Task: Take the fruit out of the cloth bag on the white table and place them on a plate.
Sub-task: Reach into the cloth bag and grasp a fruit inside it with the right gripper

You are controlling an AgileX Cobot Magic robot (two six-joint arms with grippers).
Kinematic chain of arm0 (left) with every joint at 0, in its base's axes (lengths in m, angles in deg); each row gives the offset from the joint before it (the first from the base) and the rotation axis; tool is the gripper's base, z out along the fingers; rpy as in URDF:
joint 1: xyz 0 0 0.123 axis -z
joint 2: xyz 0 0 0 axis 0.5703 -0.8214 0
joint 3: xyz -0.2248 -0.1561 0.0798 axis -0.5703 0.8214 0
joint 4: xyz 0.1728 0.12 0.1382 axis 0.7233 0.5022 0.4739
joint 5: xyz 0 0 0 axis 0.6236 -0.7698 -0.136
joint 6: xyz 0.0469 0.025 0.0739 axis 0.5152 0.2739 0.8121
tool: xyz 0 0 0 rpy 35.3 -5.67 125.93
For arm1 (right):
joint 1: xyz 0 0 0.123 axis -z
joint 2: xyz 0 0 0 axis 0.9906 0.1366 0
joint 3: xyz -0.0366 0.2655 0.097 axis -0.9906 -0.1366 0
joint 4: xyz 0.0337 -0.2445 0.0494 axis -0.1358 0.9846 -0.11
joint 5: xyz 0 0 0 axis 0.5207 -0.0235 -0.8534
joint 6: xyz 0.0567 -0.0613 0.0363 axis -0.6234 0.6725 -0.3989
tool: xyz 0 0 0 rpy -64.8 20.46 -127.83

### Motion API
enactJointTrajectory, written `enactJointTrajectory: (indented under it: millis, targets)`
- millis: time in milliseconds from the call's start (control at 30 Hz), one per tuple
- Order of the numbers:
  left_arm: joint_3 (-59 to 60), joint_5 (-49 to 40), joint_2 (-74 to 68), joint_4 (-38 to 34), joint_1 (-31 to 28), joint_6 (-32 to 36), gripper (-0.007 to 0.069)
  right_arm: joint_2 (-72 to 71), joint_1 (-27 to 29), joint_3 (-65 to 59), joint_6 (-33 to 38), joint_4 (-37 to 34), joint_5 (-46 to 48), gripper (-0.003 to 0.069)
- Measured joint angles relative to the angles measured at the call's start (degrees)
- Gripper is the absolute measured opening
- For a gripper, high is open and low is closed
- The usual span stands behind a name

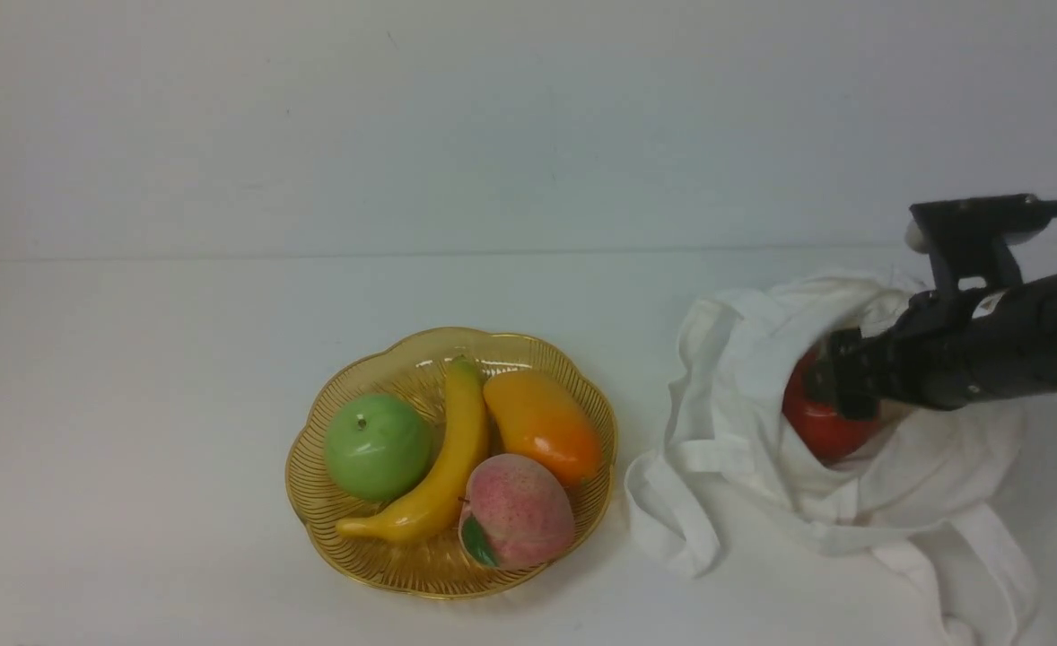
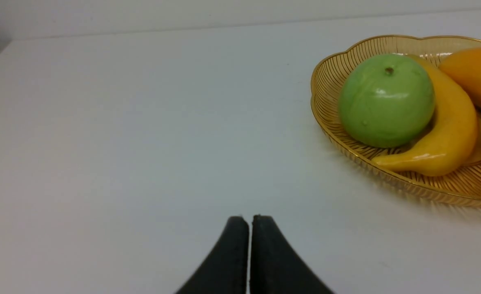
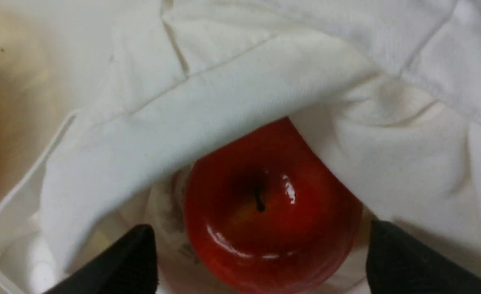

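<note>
Cloth bag (image 1: 905, 493) on white table (image 1: 134, 404); right claw (image 3: 261, 230) apart astride apple (image 1: 823, 432); left claw (image 2: 248, 220) together; white wall (image 1: 493, 117) behind.

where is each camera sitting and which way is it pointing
Front view: between the arms, facing forward over the white table at the plate and cloth bag; only the right arm shows, its right pincer in the bag.
Left wrist view: wrist-mounted, looking past the shut left pincer toward the plate's green apple.
Right wrist view: on the right arm, looking into the bag at the red apple between open fingers.
Shared: front and right wrist both show the red apple.
</note>
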Motion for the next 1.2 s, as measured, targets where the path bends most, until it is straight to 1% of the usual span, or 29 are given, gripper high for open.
enactJointTrajectory:
  millis: [167, 433, 700, 900, 1067, 1133, 1167, 1200]
  targets:
    - [0.0, 0.0, 0.0, 0.0, 0.0, 0.0, -0.0008, 2.7, 0.0, 0.0, 0.1, -0.3, -1.0, 0.0689]
    - [0.0, 0.0, 0.0, 0.0, 0.0, 0.0, -0.0008, 2.7, 0.0, 0.0, 0.8, -3.4, -2.3, 0.0691]
    - [0.0, 0.0, 0.0, 0.0, 0.0, 0.0, -0.0008, 4.1, -0.1, 0.2, 0.8, -4.4, -5.6, 0.0691]
    - [0.0, 0.0, 0.0, 0.0, 0.0, 0.0, -0.0008, 7.5, -0.2, 4.1, 0.8, -4.4, -3.0, 0.0691]
    - [0.0, 0.0, 0.0, 0.0, 0.0, 0.0, -0.0008, 9.8, -0.9, 7.2, 0.8, -2.5, -1.4, 0.0691]
    - [0.0, 0.0, 0.0, 0.0, 0.0, 0.0, -0.0008, 10.4, -0.9, 7.7, 0.8, -2.1, -1.4, 0.0685]
    - [0.0, 0.0, 0.0, 0.0, 0.0, 0.0, -0.0008, 11.0, -1.0, 8.0, 0.7, -1.8, -1.4, 0.0657]
    - [0.0, 0.0, 0.0, 0.0, 0.0, 0.0, -0.0008, 11.0, -1.0, 8.0, 0.7, -1.8, -1.4, 0.0652]
